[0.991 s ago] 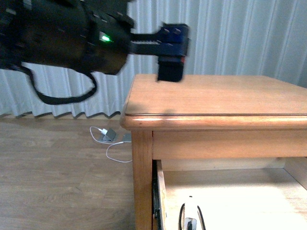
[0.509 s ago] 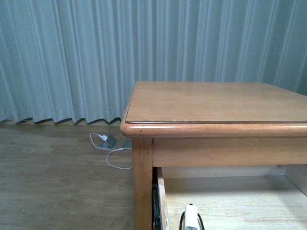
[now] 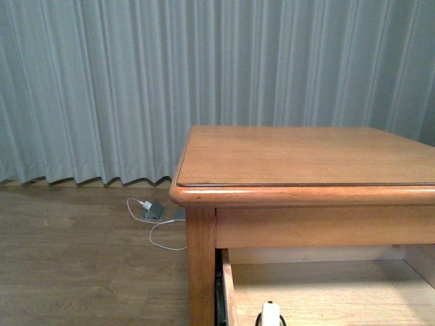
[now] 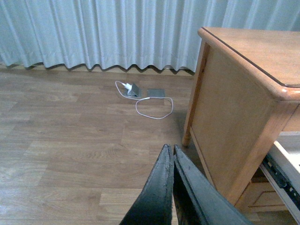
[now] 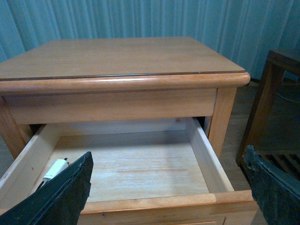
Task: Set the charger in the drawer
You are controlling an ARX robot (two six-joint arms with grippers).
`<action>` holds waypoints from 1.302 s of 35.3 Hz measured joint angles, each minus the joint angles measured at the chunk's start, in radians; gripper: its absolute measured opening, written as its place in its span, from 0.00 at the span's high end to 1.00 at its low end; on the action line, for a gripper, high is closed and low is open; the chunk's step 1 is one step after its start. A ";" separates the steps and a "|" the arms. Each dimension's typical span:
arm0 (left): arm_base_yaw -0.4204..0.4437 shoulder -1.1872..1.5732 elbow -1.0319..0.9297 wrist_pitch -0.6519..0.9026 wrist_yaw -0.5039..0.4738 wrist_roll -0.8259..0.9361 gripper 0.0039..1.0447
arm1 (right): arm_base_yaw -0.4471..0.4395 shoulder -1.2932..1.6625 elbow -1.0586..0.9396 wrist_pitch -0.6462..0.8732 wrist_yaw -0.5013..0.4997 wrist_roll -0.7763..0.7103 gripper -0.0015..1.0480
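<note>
Front view: cabinet [image 3: 306, 155], honey-brown, top bare. Drawer [image 3: 340, 288] directly under the top, pulled out, pale wood inside. Charger [image 3: 270, 314] in the drawer, close to its left wall, cut off by the lower edge of the frame; white body and a bit of black cable showing. Curtain [image 3: 102, 88] behind, pale grey-blue, pleated. Floor [image 3: 75, 272] of wood planks. White plug [image 3: 151, 209] with thin white cable and grey block on the floor beside the cabinet, near the curtain. No arm or gripper in sight.

Left wrist view: left gripper [image 4: 170, 149] over bare floor beside the cabinet, fingers pressed together, nothing between them. Cabinet side panel and drawer rail visible at the edge of the frame. White plug and looped cable further off, near the curtain.

Right wrist view: right gripper [image 5: 168, 154] in front of the drawer, fingers [image 5: 61, 192] spread wide, holding nothing. Drawer fully open. Charger lying on the drawer bottom against one side wall, toward the front panel, partly hidden behind a finger. Dark stand [image 5: 276, 84] beside the cabinet.
</note>
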 joint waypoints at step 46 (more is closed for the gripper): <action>0.000 -0.545 -0.115 -0.408 0.000 0.003 0.93 | 0.000 0.000 0.000 0.000 0.000 0.000 0.09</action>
